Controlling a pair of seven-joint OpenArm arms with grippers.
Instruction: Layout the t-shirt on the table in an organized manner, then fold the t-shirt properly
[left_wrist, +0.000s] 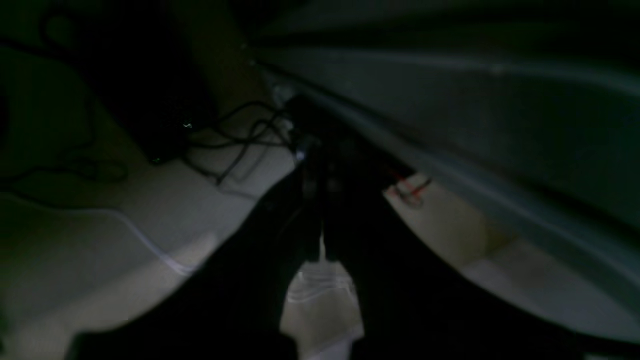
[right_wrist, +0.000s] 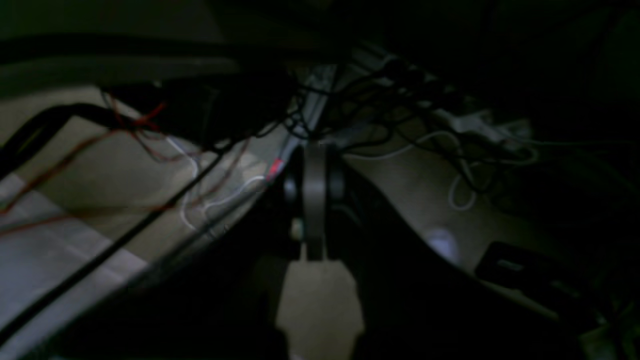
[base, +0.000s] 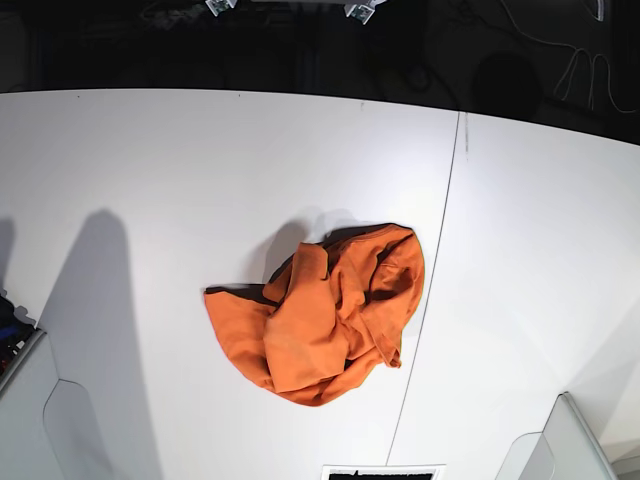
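Crumpled orange t-shirt waits mid-surface; both arms parked low, nothing held.

On the base view's left, only the right arm's small tip shows at the top edge; its wrist view looks at floor and cables, with the right pincer (right_wrist: 315, 250) pressed together and empty. The plain orange short-sleeved cloth t-shirt (base: 325, 315) lies bunched in a heap near the middle of the wide matte white surface (base: 150, 170), its right edge just beside the thin dark seam (base: 440, 250). Soft, light and limp, it will likely sag and drag; an outer hem edge or the upper-right fold seems the best hold. Farther right, the left pincer (left_wrist: 322, 250) is likewise pressed together, empty.
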